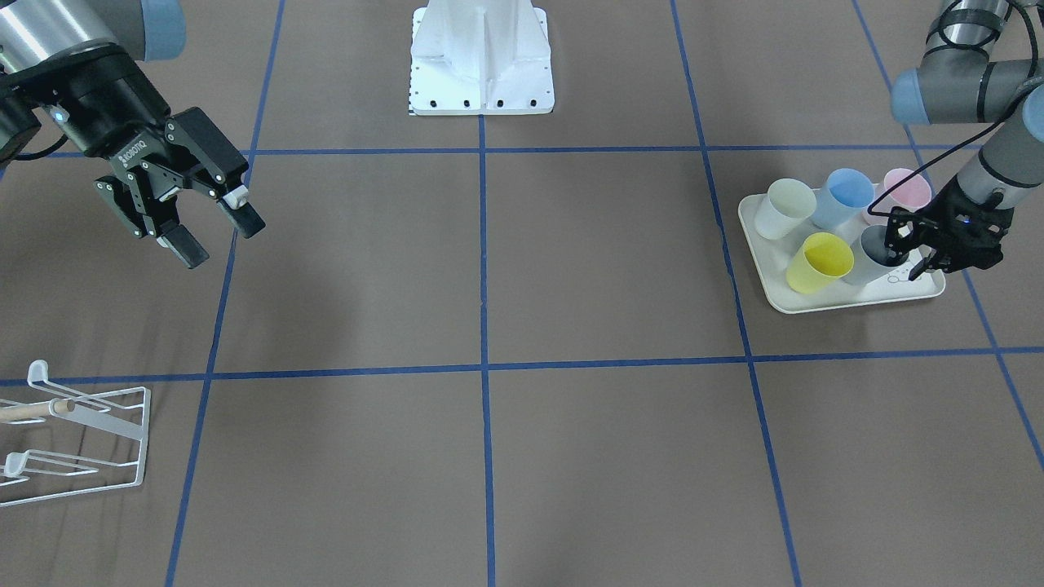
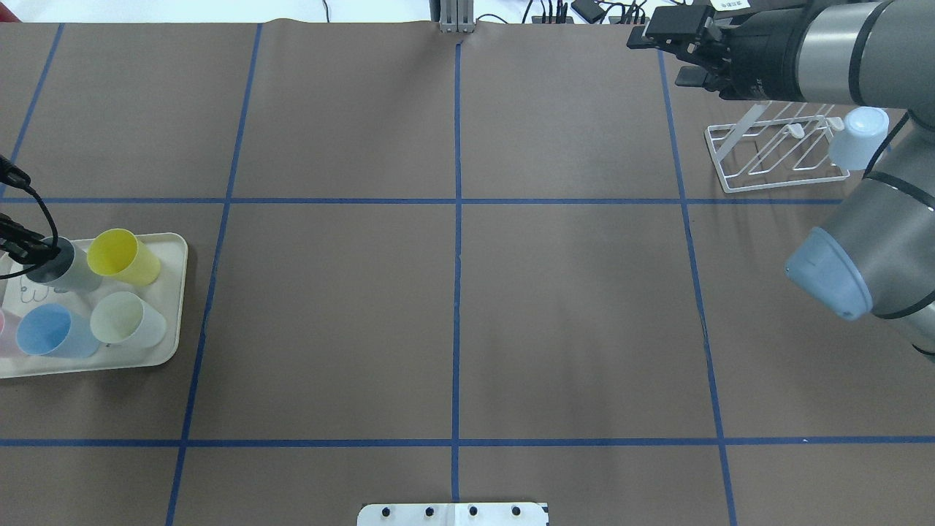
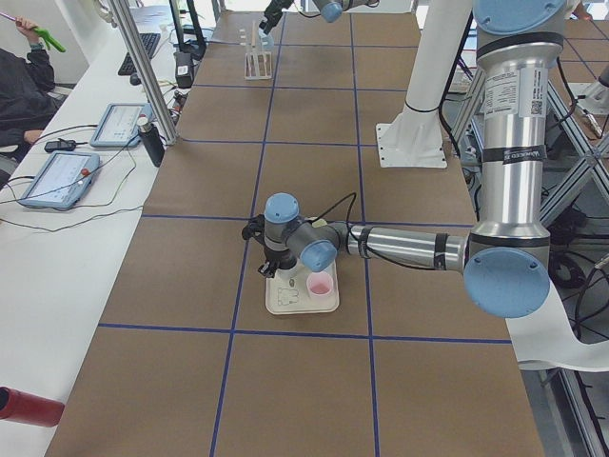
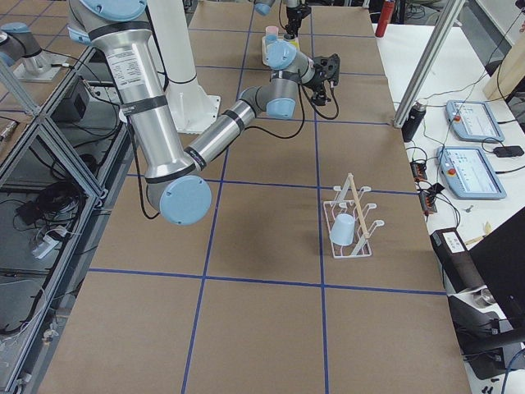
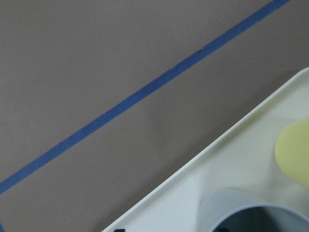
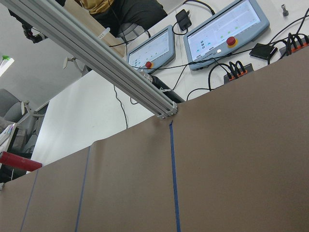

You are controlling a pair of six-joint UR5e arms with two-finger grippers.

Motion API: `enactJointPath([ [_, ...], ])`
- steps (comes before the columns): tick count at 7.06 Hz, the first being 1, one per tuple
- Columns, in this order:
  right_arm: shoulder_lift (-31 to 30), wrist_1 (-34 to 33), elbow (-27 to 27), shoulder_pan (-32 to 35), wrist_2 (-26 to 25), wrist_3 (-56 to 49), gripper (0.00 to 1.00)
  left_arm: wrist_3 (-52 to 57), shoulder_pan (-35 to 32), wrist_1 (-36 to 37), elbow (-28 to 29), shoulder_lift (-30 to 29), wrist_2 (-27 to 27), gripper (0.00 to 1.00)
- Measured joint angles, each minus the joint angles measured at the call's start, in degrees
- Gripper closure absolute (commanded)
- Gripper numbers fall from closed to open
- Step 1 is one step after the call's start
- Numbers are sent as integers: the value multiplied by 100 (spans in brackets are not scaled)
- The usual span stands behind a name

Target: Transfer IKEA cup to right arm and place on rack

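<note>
The left hand [image 1: 926, 261] sits at the rim of the grey cup [image 1: 871, 251] by the tray's [image 1: 816, 303] far edge, its grip unclear. A firm pinch and a straight lift should clear the touching yellow cup [image 1: 820, 262]. The right hand [image 1: 218, 235] hangs wide open, short of the rack [image 2: 774, 157].

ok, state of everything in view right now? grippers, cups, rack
right gripper: open, empty, above the table.
left gripper: at the grey cup's rim; grip unclear.
grey cup: upright on the tray.
yellow cup: upright on tray.
blue cup: upright on tray.
cream cup: upright on tray.
pink cup: upright on tray.
rack: holds one cup.
light-blue cup: on the rack, tilted, mouth down.
</note>
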Motion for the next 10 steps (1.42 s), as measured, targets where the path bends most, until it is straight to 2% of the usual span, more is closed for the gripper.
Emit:
enactJointPath([
  [1, 4, 1, -8, 0, 0, 0, 0, 11, 3, 0, -44, 29, 0, 63],
  [2, 6, 1, -14, 1, 0, 0, 0, 17, 3, 0, -73, 48, 0, 70],
  [4, 7, 1, -30, 4, 0, 0, 0, 21, 9, 0, -157, 120, -2, 88],
  [5, 7, 1, -40, 5, 0, 0, 0, 22, 10, 0, -216, 178, -4, 100],
  [8, 10, 9, -39, 0, 0, 20, 0, 22, 16, 38, -494, 383, -2, 100],
  [10, 18, 15, -28, 0, 2, 95, 0, 7, -202, 352, -842, 479, 43, 100],
])
